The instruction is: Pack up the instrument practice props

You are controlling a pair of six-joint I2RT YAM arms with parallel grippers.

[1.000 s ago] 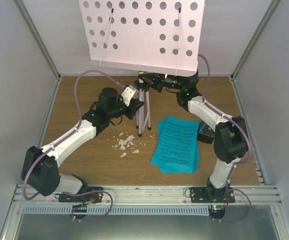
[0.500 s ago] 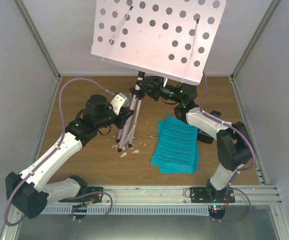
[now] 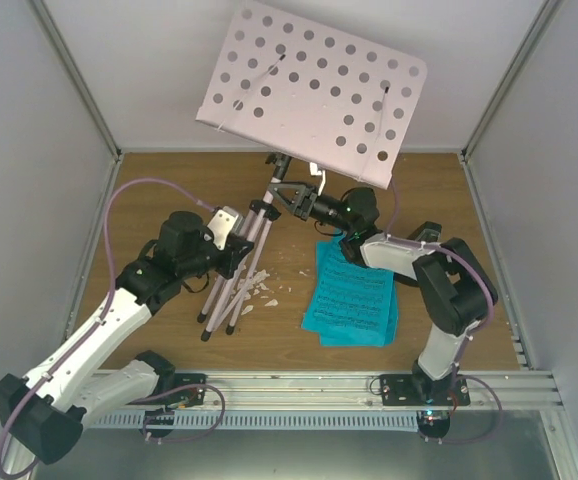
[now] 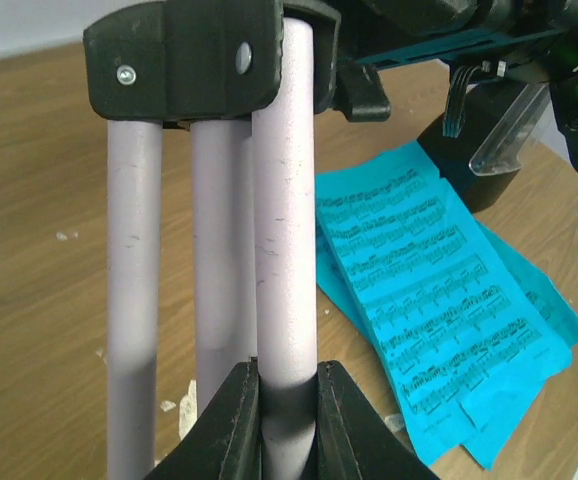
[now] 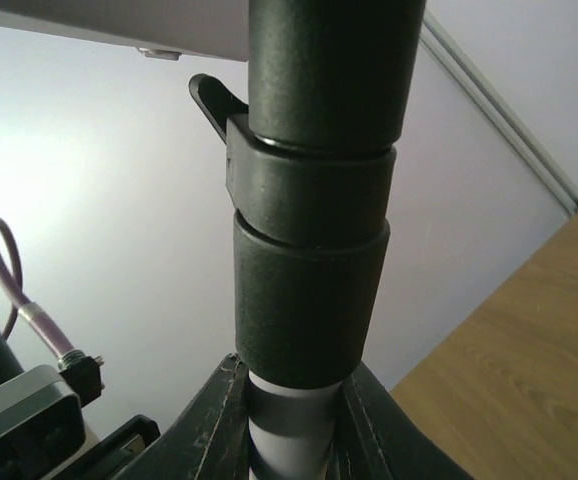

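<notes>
The music stand [image 3: 309,95] looks top-heavy to me: its wide perforated desk fills the upper middle of the top view, tilted, above thin folded legs [image 3: 227,290] that run down to the centre left. I judge it light but awkward, stiff and smooth, so it can swing or slip, and the tubes are the right place to hold. My left pincer [image 4: 287,425] is closed narrowly on one pale leg, and my right pincer [image 5: 289,420] is clamped on the centre pole just under its black collar [image 5: 309,290]
</notes>
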